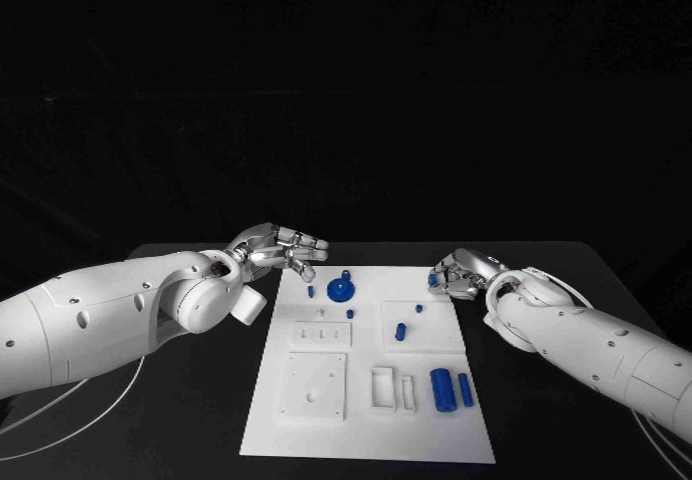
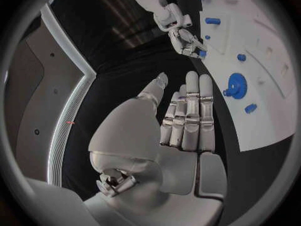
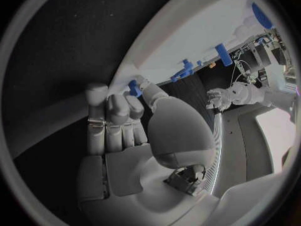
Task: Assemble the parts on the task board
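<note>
Right robot hand (image 1: 459, 276) pinched a small blue part (image 3: 133, 88) at the board's (image 1: 433, 420) far right corner; left robot hand (image 1: 283, 250) hovered released.

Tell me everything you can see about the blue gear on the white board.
The blue gear is a small round toothed wheel, plastic by its look, with a raised hub at its centre. It sits flat on the task board near the board's far edge, a little left of the middle. A small blue peg stands just to its left, apart from it. Neither robot hand touches it; the left robot hand hovers open beyond the board's far left corner.
</note>
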Tool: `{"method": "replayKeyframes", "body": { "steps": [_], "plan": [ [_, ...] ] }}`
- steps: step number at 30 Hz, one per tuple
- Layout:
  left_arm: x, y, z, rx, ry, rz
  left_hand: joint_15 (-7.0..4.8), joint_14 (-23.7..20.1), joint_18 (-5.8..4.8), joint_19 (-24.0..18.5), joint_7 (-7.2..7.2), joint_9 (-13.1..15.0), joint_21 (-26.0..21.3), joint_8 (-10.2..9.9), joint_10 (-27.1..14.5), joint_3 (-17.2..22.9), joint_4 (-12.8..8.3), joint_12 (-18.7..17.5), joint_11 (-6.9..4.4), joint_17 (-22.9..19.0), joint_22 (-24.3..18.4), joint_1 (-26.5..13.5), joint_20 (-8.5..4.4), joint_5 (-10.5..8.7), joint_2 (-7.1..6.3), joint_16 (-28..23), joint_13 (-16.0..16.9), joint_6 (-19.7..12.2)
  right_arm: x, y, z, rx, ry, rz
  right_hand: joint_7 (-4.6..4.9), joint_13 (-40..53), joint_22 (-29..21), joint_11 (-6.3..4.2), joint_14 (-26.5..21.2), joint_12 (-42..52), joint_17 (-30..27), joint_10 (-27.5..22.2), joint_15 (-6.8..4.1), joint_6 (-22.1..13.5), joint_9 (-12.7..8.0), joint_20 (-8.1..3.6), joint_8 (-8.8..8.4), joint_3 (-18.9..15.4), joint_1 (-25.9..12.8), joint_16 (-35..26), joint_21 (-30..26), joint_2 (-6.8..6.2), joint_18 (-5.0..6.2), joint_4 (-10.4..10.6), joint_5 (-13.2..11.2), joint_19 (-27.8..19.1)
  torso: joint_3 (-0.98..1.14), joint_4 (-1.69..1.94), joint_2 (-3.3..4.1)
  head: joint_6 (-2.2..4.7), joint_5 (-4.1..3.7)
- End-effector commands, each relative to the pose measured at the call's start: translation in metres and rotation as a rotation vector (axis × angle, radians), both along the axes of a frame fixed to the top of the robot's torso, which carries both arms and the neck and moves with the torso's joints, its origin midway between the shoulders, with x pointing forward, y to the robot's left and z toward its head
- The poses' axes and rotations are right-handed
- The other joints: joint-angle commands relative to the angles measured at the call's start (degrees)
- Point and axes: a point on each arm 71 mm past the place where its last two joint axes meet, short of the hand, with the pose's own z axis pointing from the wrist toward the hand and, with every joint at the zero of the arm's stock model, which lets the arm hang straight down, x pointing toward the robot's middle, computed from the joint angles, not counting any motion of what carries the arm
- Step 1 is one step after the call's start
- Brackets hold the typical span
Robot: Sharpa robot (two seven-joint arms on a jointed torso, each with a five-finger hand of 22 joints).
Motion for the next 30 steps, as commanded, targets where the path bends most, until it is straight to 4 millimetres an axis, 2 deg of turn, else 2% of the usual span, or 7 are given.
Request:
{"method": "replayKeyframes", "body": {
  "steps": [1,9,13,17,22,30],
  "plan": [
    [-0.0008,-0.0033,0.0005,-0.003,0.000,-0.022,-0.01,0.5,1.07,0.5,-0.12,0.0,-0.1,-0.1,-0.5,-0.5,0.0,-0.2,0.08,0.1,0.0,0.1,0.02,-0.17,0.10,-0.1,0.0,-0.5,-0.0002,0.0014,-0.0008,0.001,0.004,0.008,0.08,0.0,4.6,0.01,-0.1,-0.2,0.0,-0.5,0.17,-0.3,0.0,0.19,0.26,-0.3,0.3,-0.2,-0.3,-0.01,0.18,0.0,0.3,-0.3,0.02,0.01,0.01,-0.01,-0.03],
    [-0.0007,-0.0038,0.0003,-0.002,0.002,-0.023,0.01,0.5,1.08,0.5,-0.09,0.0,0.0,0.0,-0.6,-0.6,0.1,-0.2,0.11,0.2,0.0,0.1,0.04,-0.22,0.16,0.0,0.0,-0.6,0.0004,0.0015,-0.0010,0.002,0.001,0.003,-0.13,0.0,4.6,-0.09,-0.1,-0.1,0.0,-0.4,0.18,0.5,0.0,0.22,0.26,0.1,0.4,-0.2,-0.3,0.27,0.21,0.0,0.1,-0.2,0.03,0.03,0.02,0.04,-0.05],
    [-0.0007,-0.0043,0.0002,-0.001,0.004,-0.025,0.01,0.5,1.08,0.5,-0.09,0.0,0.0,0.0,-0.6,-0.6,0.1,-0.2,0.11,0.2,0.0,0.1,0.04,-0.22,0.16,0.0,0.0,-0.6,0.0005,0.0022,-0.0008,0.003,-0.002,0.002,-0.49,0.1,4.6,-0.27,-0.1,0.0,0.1,-0.3,0.03,1.4,0.0,0.11,0.23,2.1,0.3,-0.2,-0.3,0.46,0.16,-0.8,-0.3,-0.3,0.03,0.01,0.02,0.06,-0.02],
    [-0.0006,-0.0048,0.0001,0.000,0.004,-0.027,0.01,0.5,1.08,0.5,-0.09,0.0,0.0,0.0,-0.6,-0.6,0.1,-0.2,0.11,0.2,0.0,0.1,0.04,-0.22,0.16,0.0,0.0,-0.6,0.0006,0.0028,-0.0008,0.005,-0.004,0.004,-0.72,0.1,4.7,-0.42,-0.1,0.0,0.1,-0.3,-0.10,1.4,0.0,0.00,0.22,2.7,0.2,-0.2,-0.1,0.36,0.11,-1.2,-0.4,-0.3,0.03,0.04,0.02,0.07,-0.04],
    [-0.0004,-0.0053,0.0000,0.001,0.005,-0.028,0.01,0.5,1.10,0.5,-0.07,0.0,0.0,0.0,-0.7,-0.8,0.0,-0.2,0.12,0.3,0.0,0.2,0.05,-0.25,0.20,0.1,0.0,-0.7,0.0008,0.0026,-0.0012,0.010,0.003,0.006,-0.93,0.1,4.7,-0.52,-0.1,0.0,0.1,-0.2,-0.13,2.2,0.0,-0.04,0.22,1.7,-0.2,-0.2,-0.1,0.16,0.03,-1.0,0.4,-0.4,0.02,0.06,0.02,0.02,0.05],
    [-0.0005,-0.0057,-0.0002,0.003,0.008,-0.030,0.01,0.5,1.10,0.5,-0.07,0.0,0.0,0.0,-0.7,-0.8,0.0,-0.2,0.12,0.3,0.0,0.2,0.05,-0.25,0.20,0.1,0.0,-0.7,0.0010,0.0022,-0.0015,0.013,0.005,0.006,-1.49,0.2,4.7,-0.83,-0.1,-0.1,0.1,-0.2,-0.34,5.0,0.4,-0.24,0.30,0.7,0.2,-0.3,-0.1,0.70,-0.12,-1.1,0.4,-0.4,0.06,-0.02,0.04,0.00,0.09]
  ]
}}
